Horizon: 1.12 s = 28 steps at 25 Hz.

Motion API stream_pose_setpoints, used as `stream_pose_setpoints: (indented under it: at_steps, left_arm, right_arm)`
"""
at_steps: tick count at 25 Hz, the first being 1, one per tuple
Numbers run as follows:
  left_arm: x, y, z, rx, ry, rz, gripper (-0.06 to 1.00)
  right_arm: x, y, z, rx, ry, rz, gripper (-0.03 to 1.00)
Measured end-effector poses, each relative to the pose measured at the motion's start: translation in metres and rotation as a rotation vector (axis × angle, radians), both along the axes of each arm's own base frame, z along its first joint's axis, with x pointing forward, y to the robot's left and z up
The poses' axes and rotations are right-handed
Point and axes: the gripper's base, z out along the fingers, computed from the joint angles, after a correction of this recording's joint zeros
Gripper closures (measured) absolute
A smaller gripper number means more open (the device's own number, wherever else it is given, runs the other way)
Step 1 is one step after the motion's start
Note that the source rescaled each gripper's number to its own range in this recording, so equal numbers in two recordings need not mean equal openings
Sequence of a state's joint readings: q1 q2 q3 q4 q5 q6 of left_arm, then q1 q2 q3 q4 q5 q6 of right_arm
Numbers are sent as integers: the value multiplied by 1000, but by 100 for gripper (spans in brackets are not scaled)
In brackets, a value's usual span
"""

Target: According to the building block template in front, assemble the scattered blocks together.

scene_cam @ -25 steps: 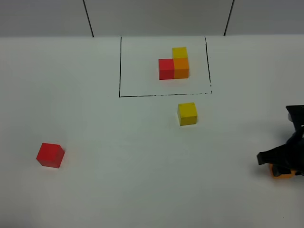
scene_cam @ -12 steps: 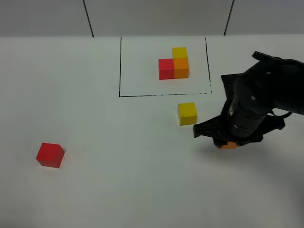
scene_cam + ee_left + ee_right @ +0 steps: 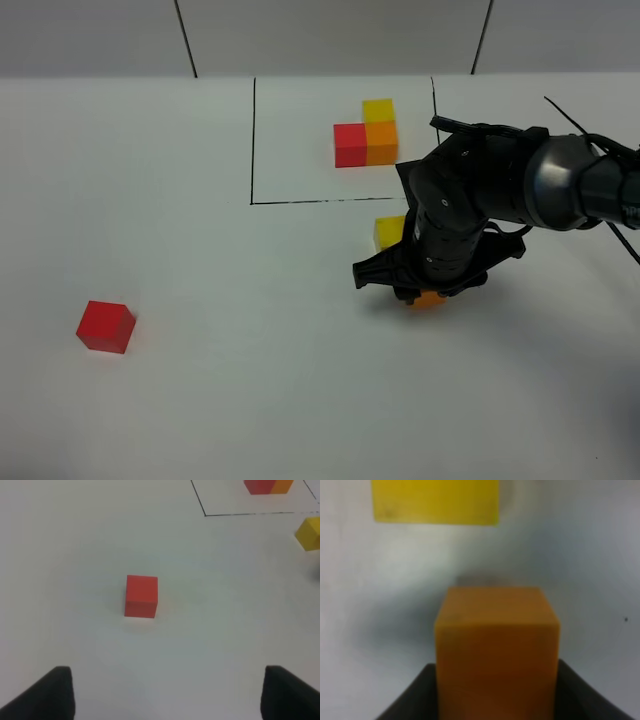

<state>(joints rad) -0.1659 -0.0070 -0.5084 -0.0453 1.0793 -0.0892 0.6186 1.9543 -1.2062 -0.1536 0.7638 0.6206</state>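
Right gripper [image 3: 426, 294] clenched on the orange cube [image 3: 430, 300], one finger on each side face; the right wrist view shows the cube [image 3: 496, 650] filling the gap between the jaws. Can't tell if it's resting on the table [image 3: 300, 400] or just off it. In the high view, the yellow cube [image 3: 387, 231] sits at 11 o'clock of the orange one, near but apart, a strip of bare table between them, and half hidden behind the right arm. It's just outside the near line of the black frame [image 3: 252, 140]. The template [image 3: 366, 135] is inside the frame at 12 o'clock of the table: red at 9 o'clock of orange, yellow at 12 o'clock of orange, all touching. The red cube [image 3: 105, 327] sits alone at 8 o'clock, well apart from the rest. Left gripper [image 3: 170, 695] hangs short of it, released, nothing between the jaws
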Motion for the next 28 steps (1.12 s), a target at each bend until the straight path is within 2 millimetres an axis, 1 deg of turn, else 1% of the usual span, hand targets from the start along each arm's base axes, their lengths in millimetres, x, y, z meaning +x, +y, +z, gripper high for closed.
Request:
stream_pose_setpoints:
  at_steps: [7, 13, 28]
  left_arm:
    - [0, 0, 0, 0, 0, 0, 29]
    - [0, 0, 0, 0, 0, 0, 29]
    - [0, 0, 0, 0, 0, 0, 29]
  right_arm:
    - [0, 8, -7, 11, -23, 62, 96]
    - [1, 12, -12, 14, -26, 77, 96]
    - [4, 14, -14, 34, -44, 67, 96]
